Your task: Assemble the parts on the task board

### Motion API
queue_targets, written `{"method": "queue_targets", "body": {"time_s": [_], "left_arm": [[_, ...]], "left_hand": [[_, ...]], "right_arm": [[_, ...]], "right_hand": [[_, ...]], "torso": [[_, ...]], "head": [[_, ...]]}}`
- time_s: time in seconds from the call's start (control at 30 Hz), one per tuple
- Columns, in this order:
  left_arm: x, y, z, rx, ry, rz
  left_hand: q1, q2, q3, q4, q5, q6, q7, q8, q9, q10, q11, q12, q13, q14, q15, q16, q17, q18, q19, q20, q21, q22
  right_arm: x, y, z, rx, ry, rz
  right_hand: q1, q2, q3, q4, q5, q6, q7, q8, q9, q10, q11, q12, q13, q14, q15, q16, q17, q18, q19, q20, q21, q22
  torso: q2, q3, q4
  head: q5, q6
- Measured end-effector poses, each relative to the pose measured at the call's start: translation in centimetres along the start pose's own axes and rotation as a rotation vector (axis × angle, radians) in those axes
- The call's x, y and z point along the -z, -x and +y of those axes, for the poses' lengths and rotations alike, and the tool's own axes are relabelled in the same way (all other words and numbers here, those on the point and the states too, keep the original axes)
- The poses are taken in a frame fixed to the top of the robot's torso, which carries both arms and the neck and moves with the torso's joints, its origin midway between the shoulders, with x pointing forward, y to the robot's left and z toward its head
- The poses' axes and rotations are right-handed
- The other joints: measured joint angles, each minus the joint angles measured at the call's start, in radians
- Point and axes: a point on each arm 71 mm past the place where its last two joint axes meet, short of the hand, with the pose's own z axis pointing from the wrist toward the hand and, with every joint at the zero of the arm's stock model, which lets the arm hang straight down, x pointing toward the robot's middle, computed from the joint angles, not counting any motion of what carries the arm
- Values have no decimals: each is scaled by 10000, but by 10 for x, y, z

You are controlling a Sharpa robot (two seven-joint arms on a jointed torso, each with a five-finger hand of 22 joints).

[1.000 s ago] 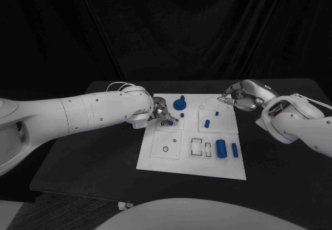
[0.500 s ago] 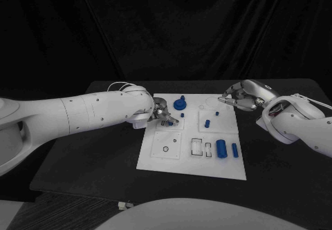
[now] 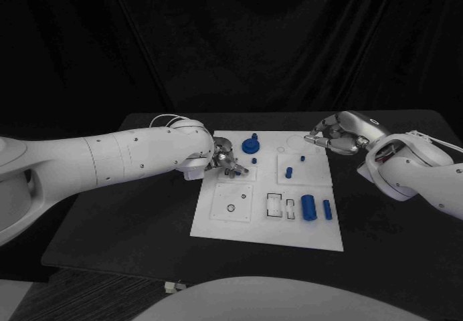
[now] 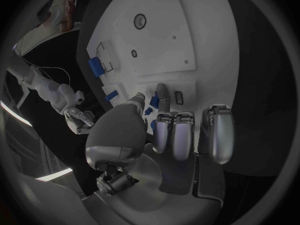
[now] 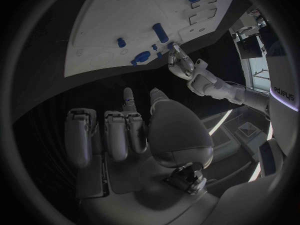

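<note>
A robotics lab or test cell, judging by the matte black table (image 3: 126, 221) closed in behind by dark black curtain backdrops (image 3: 260, 53), with a flat white rectangular task board (image 3: 275, 231) of outlined slots laid square at the table's middle as a set test fixture

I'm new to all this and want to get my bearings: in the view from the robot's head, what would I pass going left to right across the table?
Left hand at the white task board → tall blue part → small blue peg → big blue cylinder → slim blue part → right hand.
</note>
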Motion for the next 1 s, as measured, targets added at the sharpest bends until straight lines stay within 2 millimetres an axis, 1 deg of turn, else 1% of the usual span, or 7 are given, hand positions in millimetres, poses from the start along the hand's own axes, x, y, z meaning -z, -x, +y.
{"method": "queue_targets", "body": {"time_s": [0.07, 0.1, 0.53, 0.63, 0.7, 0.77, 1.0], "left_arm": [[0, 0, 0, 0, 3, 1], [0, 0, 0, 1, 4, 1], [2, 1, 5, 143, 13, -225], [4, 1, 5, 206, -38, -336], [6, 1, 6, 264, -76, -426], [8, 2, 8, 316, -104, -518], [25, 25, 6, 398, -289, -1271]], "left_hand": [[-5, 5, -1, 1, 0, 58, -54, -1, -6, 0, 0, 0, 0, -106, -102, 0, 0, 1, 0, 0, 0, 0], [-134, 133, -155, 154, 0, 155, 12, -2, -11, 0, -1, 0, 0, -104, -100, 0, 0, 0, 0, -1, 0, 0], [-154, 138, -374, 371, -1, 216, -34, -13, -168, 32, -35, 0, 0, -103, -101, 0, 0, 0, 0, -3, 1, 0], [-300, 278, -378, 373, -2, 220, -33, -23, -200, 32, -35, 0, 0, -103, -100, 0, 0, 0, 0, -4, 0, 0], [-532, 168, -1068, 396, -69, 259, -6, -24, -211, 32, -35, 0, 0, -103, -101, 0, 0, 0, 1, -4, 0, 0], [-545, 186, -1062, 399, -69, 290, -34, -24, -218, 32, -35, 0, 0, -103, -101, 0, 0, 0, 1, -5, 1, 0], [-544, 187, -1110, 356, -69, 334, 19, -20, -10, 32, -34, 0, 0, -103, -101, 0, 0, 0, 32, -168, 1, 0]], "right_arm": [[0, 0, 0, 0, 1, 0], [0, 0, 0, 0, 1, -1], [0, 0, -1, 3, -12, -7], [1, 0, -1, 4, -19, -9], [1, 0, -1, 5, -23, -10], [1, 0, -2, 6, -30, -12], [2, 1, -2, 12, -51, -19]], "right_hand": [[0, 0, 0, 0, 0, 0, 0, 0, 0, 0, 0, 0, 0, 0, 0, 0, 0, 0, 0, 0, 0, 0], [0, 0, 0, 0, 0, 0, 0, 0, 0, 0, 0, 0, 0, 0, 0, 0, 0, 0, 0, 0, 0, 0], [0, 0, 0, 0, 0, 0, 0, 0, 0, 0, 0, 0, 0, 0, 0, 0, 0, 1, 0, 0, 0, 0], [0, 0, 0, 0, 0, 0, 0, 0, 0, 0, 0, 0, 0, 0, 0, 0, 0, 0, 0, 0, 0, 0], [0, 0, 0, 0, 0, 1, 0, 0, 0, 0, 0, 0, 0, 0, 0, 0, 0, 1, 0, 0, 0, 0], [0, 0, 0, 0, 0, 0, 0, 0, 0, 0, 0, 0, 0, 0, 0, 0, 0, 0, 0, 0, 0, 0], [0, 0, 0, 0, 0, 0, 1, 0, 0, 0, 0, 0, 0, 0, 0, 0, 0, 0, 0, 0, 0, 0]], "torso": [[1, -1, 0], [1, -1, 0], [9, -1, 1], [8, -3, 2], [7, -4, 3], [6, -5, 4], [5, -9, 4]], "head": [[1, 0], [1, 0], [-18, 0], [-25, 0], [-38, 0], [-55, 0], [-64, 0]]}}
